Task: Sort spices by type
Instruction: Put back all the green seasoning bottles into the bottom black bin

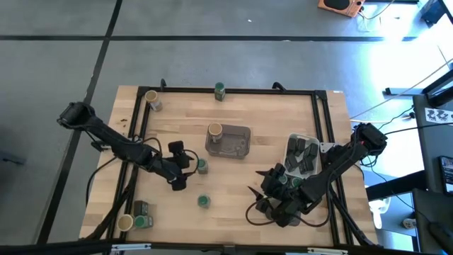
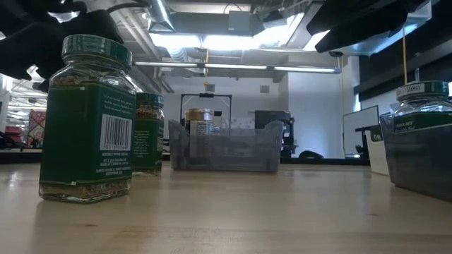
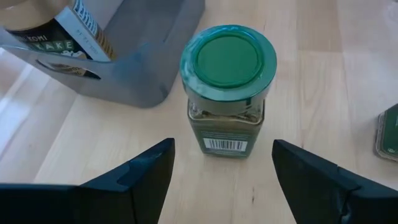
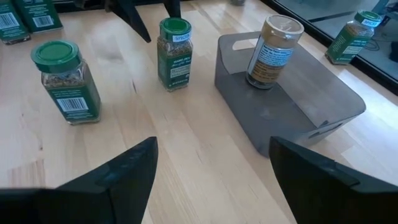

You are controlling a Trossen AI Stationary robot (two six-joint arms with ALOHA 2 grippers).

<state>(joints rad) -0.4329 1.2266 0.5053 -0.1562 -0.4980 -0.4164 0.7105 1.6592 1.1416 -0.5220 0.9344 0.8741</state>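
Observation:
A green-lidded spice jar (image 3: 229,81) stands upright on the wooden table (image 1: 233,191), just ahead of my open left gripper (image 3: 222,144); its fingers stand to either side and short of it, touching nothing. In the high view this jar (image 1: 202,166) is left of centre, with my left gripper (image 1: 187,167) beside it. A second green-lidded jar (image 1: 204,202) stands nearer the front edge. A tan-lidded jar (image 1: 214,131) stands in the grey tray (image 1: 237,149). My right gripper (image 1: 260,202) hangs open above the front right, with nothing between its fingers (image 4: 211,146).
Dark tins fill a white tray (image 1: 301,154) at the right. Other jars stand at the far edge (image 1: 219,90), the far left corner (image 1: 151,99) and the near left corner (image 1: 134,221). A black frame (image 1: 233,91) rims the table.

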